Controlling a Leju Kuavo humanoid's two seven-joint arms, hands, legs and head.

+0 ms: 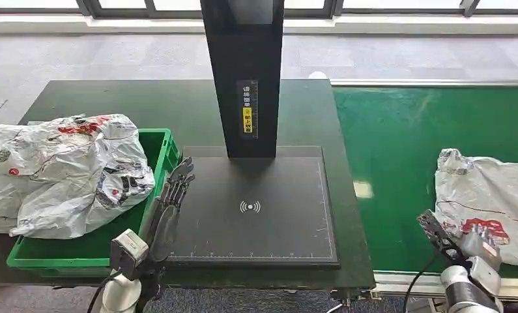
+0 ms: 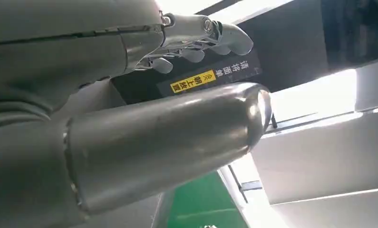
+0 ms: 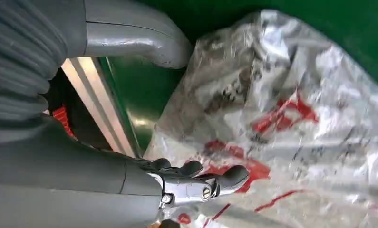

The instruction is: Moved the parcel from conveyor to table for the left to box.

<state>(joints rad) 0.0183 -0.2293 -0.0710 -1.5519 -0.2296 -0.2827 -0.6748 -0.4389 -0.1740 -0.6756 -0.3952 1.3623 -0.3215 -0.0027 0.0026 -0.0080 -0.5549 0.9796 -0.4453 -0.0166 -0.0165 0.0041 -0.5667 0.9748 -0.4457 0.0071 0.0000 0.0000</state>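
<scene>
Head view: parcel (image 1: 487, 195) lies on green conveyor (image 1: 399, 163); right robot hand (image 1: 438, 236) at its near edge, left robot hand (image 1: 174, 189) between green box (image 1: 153, 171) and desk (image 1: 178, 111) scanner pad (image 1: 256, 208). Left wrist view: left fingers (image 2: 225, 40) apart, nothing held. Right wrist view: right fingers (image 3: 210, 178) apart, over parcel, holding nothing

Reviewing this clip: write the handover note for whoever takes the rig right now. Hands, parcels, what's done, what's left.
Left hand: open, holding nothing, at the scan pad's left edge beside the green bin.
Right hand: open, reaching at the white parcel lying on the conveyor; not gripped yet.
Done: other parcels piled in the bin.
Left: grip the parcel, move it onto the pad, left hand bins it.
</scene>
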